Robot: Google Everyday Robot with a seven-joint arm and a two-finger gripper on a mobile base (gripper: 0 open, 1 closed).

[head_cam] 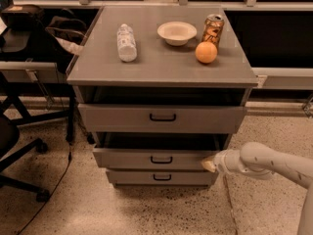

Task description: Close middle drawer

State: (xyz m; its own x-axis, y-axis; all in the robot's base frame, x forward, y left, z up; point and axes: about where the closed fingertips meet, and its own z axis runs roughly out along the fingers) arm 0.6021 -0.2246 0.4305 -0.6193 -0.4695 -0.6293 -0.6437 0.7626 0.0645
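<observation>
The grey metal cabinet [161,72] stands in the middle of the camera view. Its middle drawer [156,158] sticks out a little, with a dark gap above its flat front and a small dark loop handle [161,159]. My gripper [209,164] comes in from the right on a white arm [274,163]. Its tip rests against the right end of the middle drawer's front. The top drawer [162,118] also stands out from the cabinet. The lowest drawer front [160,177] sits below.
On the cabinet top lie a clear plastic bottle [126,42], a white bowl [177,33], an orange [206,52] and a drink can [213,30]. An office chair [14,146] and a desk with bags [29,38] stand at the left. The floor is speckled terrazzo.
</observation>
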